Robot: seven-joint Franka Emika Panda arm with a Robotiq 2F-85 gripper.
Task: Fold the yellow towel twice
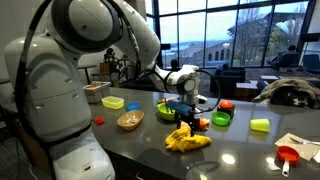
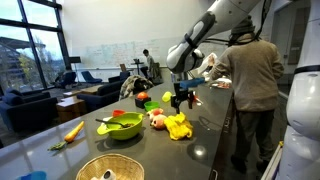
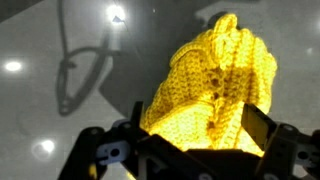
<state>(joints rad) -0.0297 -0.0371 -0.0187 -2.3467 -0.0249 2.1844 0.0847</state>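
Observation:
The yellow towel (image 1: 188,141) lies bunched in a heap on the dark glossy table (image 1: 240,150); it also shows in an exterior view (image 2: 178,127). My gripper (image 1: 181,119) hangs straight over the heap, fingertips at its top, as an exterior view (image 2: 182,102) also shows. In the wrist view the ribbed yellow towel (image 3: 215,85) fills the space between the two dark fingers of my gripper (image 3: 198,128), which stand apart on either side of it. The fingers look open around the cloth.
A green bowl (image 2: 120,127) with toy food, a wicker bowl (image 1: 130,120), a flat yellow container (image 1: 112,102), a yellow-green cup (image 1: 260,125) and a red scoop (image 1: 288,155) sit around the towel. A person (image 2: 250,75) stands at the table's right side.

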